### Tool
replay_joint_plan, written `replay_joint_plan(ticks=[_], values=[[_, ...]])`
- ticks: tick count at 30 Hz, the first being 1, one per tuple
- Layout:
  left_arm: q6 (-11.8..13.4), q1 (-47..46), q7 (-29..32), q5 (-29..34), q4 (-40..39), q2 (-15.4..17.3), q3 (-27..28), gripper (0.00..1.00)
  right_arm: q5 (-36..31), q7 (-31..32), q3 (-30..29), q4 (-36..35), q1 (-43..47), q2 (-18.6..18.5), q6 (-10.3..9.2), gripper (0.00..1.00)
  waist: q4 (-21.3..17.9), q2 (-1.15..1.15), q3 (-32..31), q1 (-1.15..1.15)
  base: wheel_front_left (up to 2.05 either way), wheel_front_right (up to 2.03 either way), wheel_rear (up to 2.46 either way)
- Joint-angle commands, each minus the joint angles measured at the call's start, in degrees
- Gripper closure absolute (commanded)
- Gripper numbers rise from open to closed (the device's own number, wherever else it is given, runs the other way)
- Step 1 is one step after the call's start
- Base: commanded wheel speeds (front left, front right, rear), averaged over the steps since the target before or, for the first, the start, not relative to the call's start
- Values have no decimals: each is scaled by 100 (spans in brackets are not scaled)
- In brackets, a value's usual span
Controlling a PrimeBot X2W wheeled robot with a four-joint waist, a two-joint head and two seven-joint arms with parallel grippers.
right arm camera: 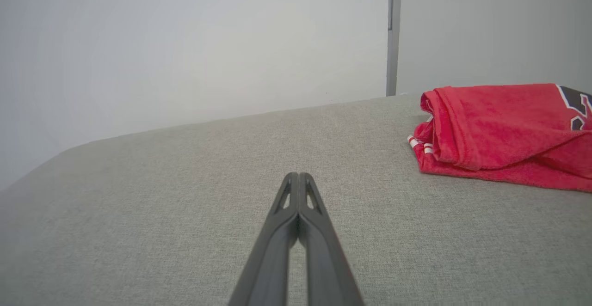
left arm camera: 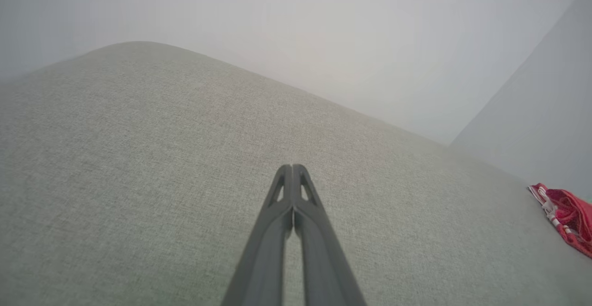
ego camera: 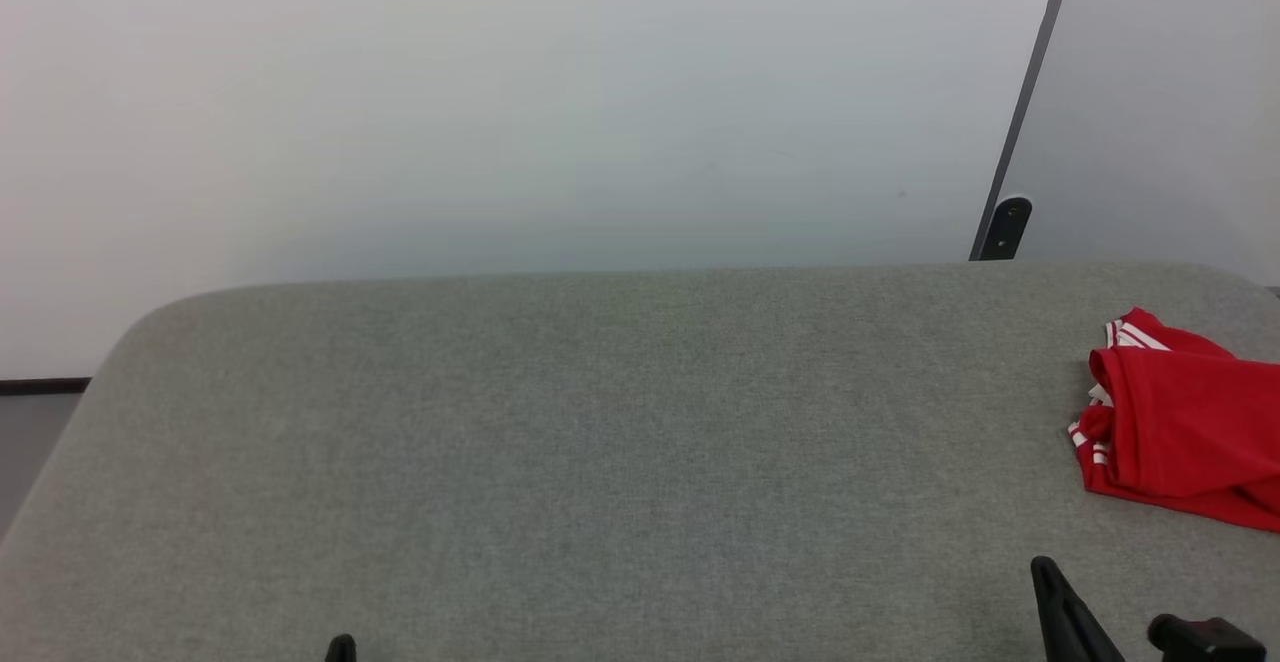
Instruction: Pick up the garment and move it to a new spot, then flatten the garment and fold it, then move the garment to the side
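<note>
The garment, bright red with white striped trim, lies bunched and folded over on the right side of the grey table, partly cut off by the head view's right edge. In the right wrist view the garment sits ahead and to the right of my right gripper, whose fingers meet at the tips with nothing between them. The left wrist view shows my left gripper shut and empty over bare fabric, with the garment far off to its right. In the head view my right gripper shows at the lower right and my left gripper at the bottom edge.
A pale wall stands behind the table, with a dark vertical strip and a small black bracket at the back right. The table's far left corner is rounded. A dark part of the right arm sits at the bottom right.
</note>
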Motion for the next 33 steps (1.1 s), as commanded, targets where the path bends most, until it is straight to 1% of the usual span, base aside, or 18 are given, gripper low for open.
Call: replay_joint_plan(ticks=[1, 16, 33], values=[[-2, -160, 19, -155, -68, 27, 14, 100, 165, 28, -46, -91, -194, -4, -1, 100, 1, 0, 3, 0, 0, 0, 0], [-6, -552, 409, -1533, 56, 42, 34, 100, 1645, 402, -218, -90, -394, 73, -1, 100, 11, 0, 83, 0, 0, 0, 0], [-10, -922, 777, -2833, 176, 57, 52, 100, 3041, 760, -386, -81, -596, 145, -2, 100, 23, 0, 174, 0, 0, 0, 0]])
